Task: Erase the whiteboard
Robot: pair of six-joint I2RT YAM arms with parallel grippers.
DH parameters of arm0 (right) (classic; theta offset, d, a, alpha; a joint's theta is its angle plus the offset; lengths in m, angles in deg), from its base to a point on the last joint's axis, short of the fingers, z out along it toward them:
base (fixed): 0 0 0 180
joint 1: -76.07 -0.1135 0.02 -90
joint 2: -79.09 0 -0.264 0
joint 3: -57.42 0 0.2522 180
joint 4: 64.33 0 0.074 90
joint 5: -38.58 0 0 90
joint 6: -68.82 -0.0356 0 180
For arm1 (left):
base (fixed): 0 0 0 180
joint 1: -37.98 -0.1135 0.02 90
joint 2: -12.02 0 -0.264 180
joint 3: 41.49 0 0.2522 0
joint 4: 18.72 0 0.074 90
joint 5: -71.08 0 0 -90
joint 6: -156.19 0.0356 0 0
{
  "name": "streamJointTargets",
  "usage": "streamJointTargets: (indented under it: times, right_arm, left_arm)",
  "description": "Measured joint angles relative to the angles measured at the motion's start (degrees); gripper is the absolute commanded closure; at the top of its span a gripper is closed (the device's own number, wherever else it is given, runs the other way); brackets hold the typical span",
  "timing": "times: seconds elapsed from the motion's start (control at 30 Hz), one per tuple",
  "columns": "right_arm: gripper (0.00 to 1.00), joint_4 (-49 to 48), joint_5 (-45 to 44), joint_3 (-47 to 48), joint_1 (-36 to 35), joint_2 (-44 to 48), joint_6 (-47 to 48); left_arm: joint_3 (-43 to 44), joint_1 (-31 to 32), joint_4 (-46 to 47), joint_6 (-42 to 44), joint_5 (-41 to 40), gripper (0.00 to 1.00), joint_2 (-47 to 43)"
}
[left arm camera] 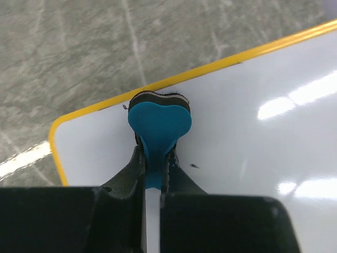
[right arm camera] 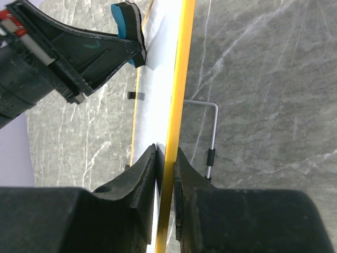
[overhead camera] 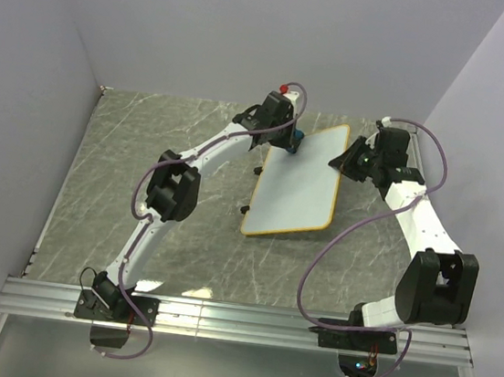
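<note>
Mid-wipe, the whiteboard [left arm camera: 253,158] is clamped by the right claw [right arm camera: 164,158]; the blue eraser [left arm camera: 159,124] gripped by the left claw [left arm camera: 154,158] is likely needed on the speck [left arm camera: 194,166] just right.

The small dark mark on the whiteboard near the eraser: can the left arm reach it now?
Probably yes. The left gripper holds the blue eraser against the whiteboard close beside the mark, with only bare board between them. The right gripper clamps the rim elsewhere, out of the way.
</note>
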Motion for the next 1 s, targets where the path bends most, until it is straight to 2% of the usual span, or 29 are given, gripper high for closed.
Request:
streamJointTargets:
  times: [0.1,0.23,0.4,0.5,0.63,0.8,0.87,0.9,1.0]
  right_arm:
    - [1.00,0.0,0.0,0.0,0.0,0.0,0.0]
    - [1.00,-0.2,0.0,-0.1,-0.1,0.1,0.0]
    - [1.00,-1.4,0.0,-0.7,-0.1,0.2,0.1]
    - [1.00,-2.5,0.5,-0.8,-0.3,0.0,0.3]
    - [1.00,-5.8,2.5,-0.8,-2.2,-1.8,0.4]
    - [0.99,-7.6,4.0,-0.8,-3.4,-2.8,0.4]
    - [0.92,-7.8,4.2,-0.7,-3.4,-3.0,0.5]
    - [0.83,-7.8,4.3,-0.6,-3.4,-3.1,0.5]
    - [0.65,-7.9,4.4,-0.3,-3.4,-3.5,1.2]
  left_arm:
    - [-0.3,0.3,1.4,-0.1,3.1,1.00,-0.8]
    - [-5.8,1.6,5.4,-1.0,6.2,1.00,-4.9]
    - [-6.3,3.1,6.0,-2.8,10.5,1.00,-7.1]
    - [-10.3,2.6,6.7,-4.7,11.2,1.00,-9.9]
    - [-16.7,-0.5,3.6,-6.0,9.5,1.00,-15.0]
    - [-23.2,-10.1,-1.0,-5.7,2.5,1.00,-21.6]
    - [-27.4,-14.9,-2.4,-5.3,-1.2,1.00,-25.3]
    - [-29.6,-17.2,-3.1,-5.1,-2.8,1.00,-27.1]
    - [-37.2,-21.6,-4.4,-4.6,-6.4,1.00,-32.2]
